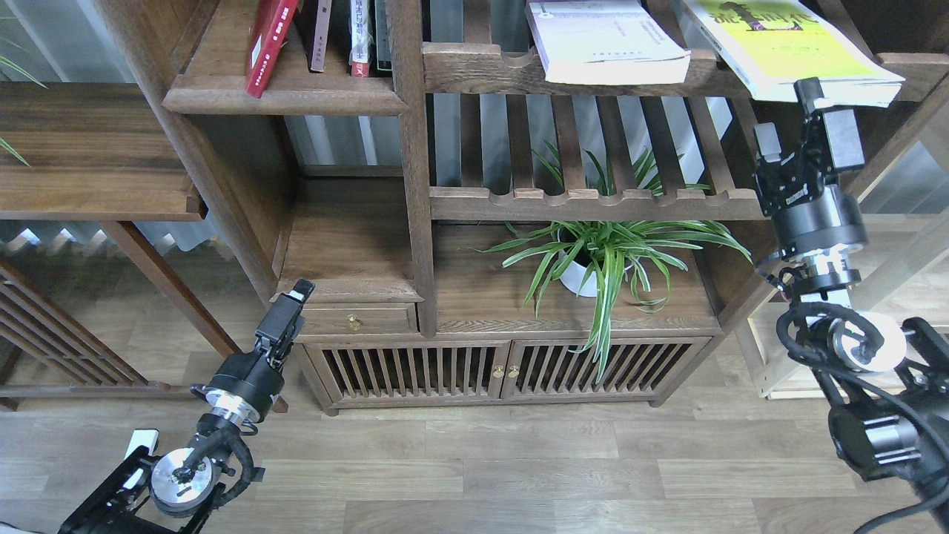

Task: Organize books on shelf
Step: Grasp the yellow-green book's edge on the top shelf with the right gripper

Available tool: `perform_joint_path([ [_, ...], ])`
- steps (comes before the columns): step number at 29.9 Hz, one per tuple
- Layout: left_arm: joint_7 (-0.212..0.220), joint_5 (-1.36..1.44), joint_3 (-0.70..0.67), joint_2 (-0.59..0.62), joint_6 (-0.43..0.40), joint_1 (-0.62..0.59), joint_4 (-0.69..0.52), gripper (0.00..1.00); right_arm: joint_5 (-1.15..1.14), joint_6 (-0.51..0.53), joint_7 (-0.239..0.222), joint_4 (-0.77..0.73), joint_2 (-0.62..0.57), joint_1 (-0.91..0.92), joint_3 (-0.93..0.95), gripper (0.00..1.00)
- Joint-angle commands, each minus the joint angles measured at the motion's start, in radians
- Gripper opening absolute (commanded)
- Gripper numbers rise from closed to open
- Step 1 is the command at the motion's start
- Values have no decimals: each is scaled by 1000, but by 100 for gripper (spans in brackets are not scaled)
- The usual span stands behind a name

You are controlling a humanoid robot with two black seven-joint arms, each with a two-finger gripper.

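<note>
Hovering just under the yellow-green book (786,44), the right pincer (789,111) gapes, empty.

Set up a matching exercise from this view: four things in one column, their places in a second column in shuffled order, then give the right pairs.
Things
1. red book
2. lavender-white book
3. yellow-green book
4. potted plant

Places
A. lying flat on the slatted upper shelf, nearest the right gripper
B. on the lower board, under the slatted shelves
C. leaning in the narrow compartment, on the solid shelf
D. lying flat on the slatted upper shelf, beside the central post

Pairs: 1-C, 2-D, 3-A, 4-B
</note>
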Motion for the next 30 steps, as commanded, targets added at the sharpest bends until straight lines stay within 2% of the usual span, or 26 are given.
perform_joint_path([
  [1, -8, -1, 0, 0, 0, 2, 3, 98, 0, -4, 0, -26, 0, 31, 1, 100],
  [30, -8, -4, -3, 2, 0, 6, -8, 98, -3, -59, -4, -112, -9, 110, 1, 99],
])
